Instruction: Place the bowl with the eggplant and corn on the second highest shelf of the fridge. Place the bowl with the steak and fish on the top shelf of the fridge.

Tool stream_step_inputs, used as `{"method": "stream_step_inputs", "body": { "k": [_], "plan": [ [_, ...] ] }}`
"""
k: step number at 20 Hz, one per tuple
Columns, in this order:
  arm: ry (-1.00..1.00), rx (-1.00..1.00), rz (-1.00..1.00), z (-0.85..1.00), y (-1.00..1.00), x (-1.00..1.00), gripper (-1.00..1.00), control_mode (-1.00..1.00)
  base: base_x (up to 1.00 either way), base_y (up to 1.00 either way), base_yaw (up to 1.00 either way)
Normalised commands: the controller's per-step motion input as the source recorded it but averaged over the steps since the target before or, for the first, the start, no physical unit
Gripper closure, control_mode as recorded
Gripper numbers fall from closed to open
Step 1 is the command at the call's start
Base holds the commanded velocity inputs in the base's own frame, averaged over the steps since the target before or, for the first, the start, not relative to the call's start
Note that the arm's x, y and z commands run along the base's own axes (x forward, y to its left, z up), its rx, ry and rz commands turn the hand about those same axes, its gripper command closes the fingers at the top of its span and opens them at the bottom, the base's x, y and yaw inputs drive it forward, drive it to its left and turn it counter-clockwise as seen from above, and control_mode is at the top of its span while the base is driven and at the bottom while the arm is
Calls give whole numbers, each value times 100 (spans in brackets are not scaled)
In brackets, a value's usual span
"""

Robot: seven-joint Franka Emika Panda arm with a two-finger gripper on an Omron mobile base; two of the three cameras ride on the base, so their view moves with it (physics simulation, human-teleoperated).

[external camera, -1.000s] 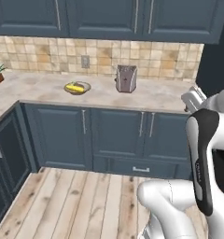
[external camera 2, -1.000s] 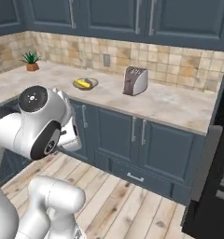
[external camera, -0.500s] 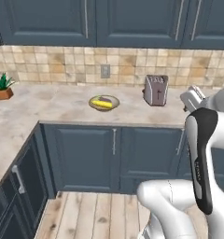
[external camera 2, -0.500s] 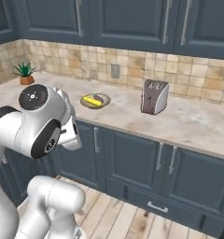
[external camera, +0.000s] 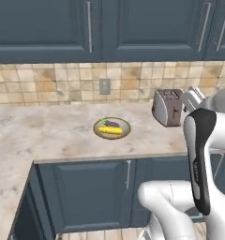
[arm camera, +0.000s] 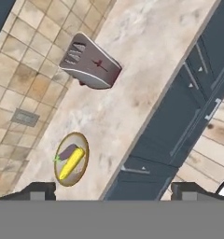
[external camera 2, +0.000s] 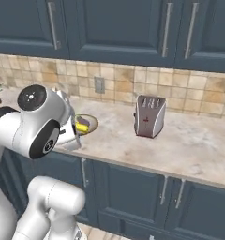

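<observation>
The base has driven closer, so the bowl (external camera: pixel 112 128) with corn (external camera: pixel 110 131) and eggplant (external camera: pixel 112 124) sits nearer on the worktop (external camera: pixel 58 131), left of the toaster (external camera: pixel 168 107); the tool (arm camera: pixel 114 191) stands wide open, holding nothing.

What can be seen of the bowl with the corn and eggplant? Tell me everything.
The bowl is shallow and round, pale grey-cream inside with a darker golden-brown rim, sitting flat on the beige stone counter, left of the toaster and below the wall outlet. Inside lie the yellow corn and the dark eggplant, side by side and touching. Nothing else touches it; the gripper, jaws open, is well away.
</observation>
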Motion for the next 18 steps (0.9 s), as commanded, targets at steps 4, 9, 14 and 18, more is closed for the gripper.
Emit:
{"method": "stream_step_inputs", "body": {
  "k": [4, 9, 14, 18],
  "plan": [
    [0, 0, 0, 0, 0, 0, -100, 100, 93, 54, -15],
    [0, 0, 0, 0, 0, 0, -100, 100, 67, 25, -3],
    [13, 0, 2, -43, 1, 18, -100, -100, 18, 10, 0],
    [31, 0, 13, -99, 0, 48, -100, -100, 0, 0, 0]
  ]
}}
